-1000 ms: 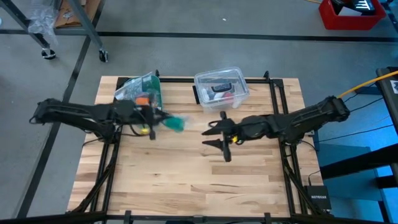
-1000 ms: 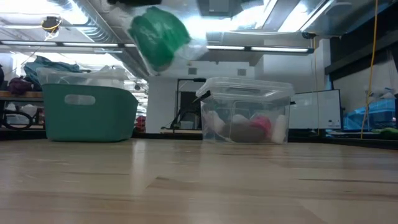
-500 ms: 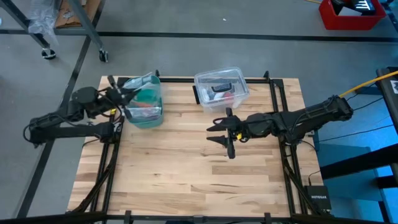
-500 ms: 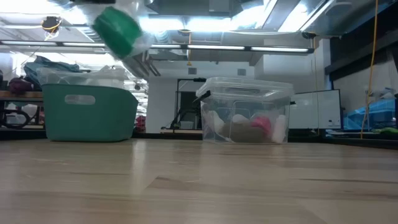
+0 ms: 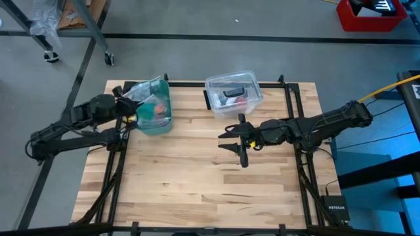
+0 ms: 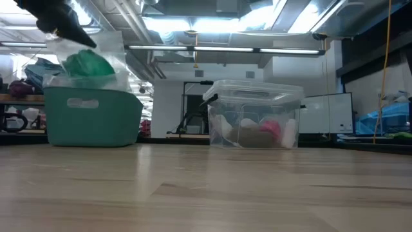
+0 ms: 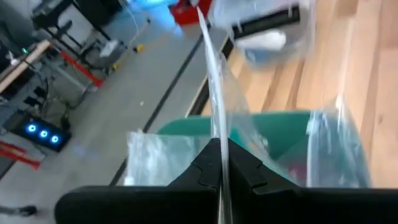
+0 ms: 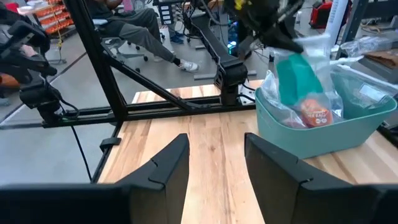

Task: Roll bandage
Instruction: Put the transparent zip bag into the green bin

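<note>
Shut left gripper (image 7: 219, 163) pinching bag (image 7: 214, 93) over bin (image 5: 155, 122).

the bandage (image 6: 88, 65) is a saturated green, seen through a clear, glossy plastic bag (image 8: 314, 59), at about ten o'clock on the table. in the right wrist view it reads more teal (image 8: 300, 81). under it the bin (image 6: 93, 116) is a flat teal-green with a paler oval handle slot. inside the bin sits an orange packet (image 8: 313, 114) with white lettering. the table (image 5: 210, 177) is pale blond wood in butcher-block strips, framed in black. the box (image 6: 254, 115) at twelve o'clock is colourless clear plastic, with pink and grey shapes showing inside. both arms are matt black, with small yellow marks near the right gripper (image 5: 233, 137). the floor is grey.
</note>
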`<control>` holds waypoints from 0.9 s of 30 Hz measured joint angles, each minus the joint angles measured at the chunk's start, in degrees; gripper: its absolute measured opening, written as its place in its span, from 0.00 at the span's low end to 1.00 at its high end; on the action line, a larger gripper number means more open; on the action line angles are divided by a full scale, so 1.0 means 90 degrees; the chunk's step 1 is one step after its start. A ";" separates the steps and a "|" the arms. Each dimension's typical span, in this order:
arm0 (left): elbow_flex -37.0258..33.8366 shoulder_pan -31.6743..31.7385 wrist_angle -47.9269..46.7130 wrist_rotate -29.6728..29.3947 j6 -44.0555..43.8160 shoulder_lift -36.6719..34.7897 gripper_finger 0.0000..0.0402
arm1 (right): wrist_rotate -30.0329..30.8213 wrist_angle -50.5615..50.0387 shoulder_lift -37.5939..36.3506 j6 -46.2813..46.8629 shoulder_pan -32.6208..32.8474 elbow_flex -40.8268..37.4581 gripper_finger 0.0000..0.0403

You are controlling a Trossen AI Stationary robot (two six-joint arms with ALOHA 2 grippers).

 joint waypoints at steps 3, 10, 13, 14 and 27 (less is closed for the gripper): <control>-0.0115 0.0136 -0.0089 0.0001 0.0082 0.0144 0.00 | 0.0000 0.0009 0.0000 -0.0201 0.0000 0.0000 0.39; -0.1055 0.0414 -0.0025 0.0260 -0.0067 0.0670 0.00 | 0.0002 0.0007 0.0000 -0.0340 0.0000 0.0000 0.39; -0.1412 0.0547 0.0065 0.0262 0.0058 0.0947 0.00 | 0.0001 0.0005 0.0000 -0.0342 0.0000 0.0000 0.39; -0.1463 0.0595 0.0161 0.0261 0.0120 0.1044 0.00 | 0.0000 0.0002 0.0000 -0.0342 0.0000 0.0000 0.39; -0.1484 0.0787 0.1294 0.0262 0.0046 0.1344 0.07 | 0.0000 0.0000 0.0000 -0.0478 0.0000 0.0000 0.39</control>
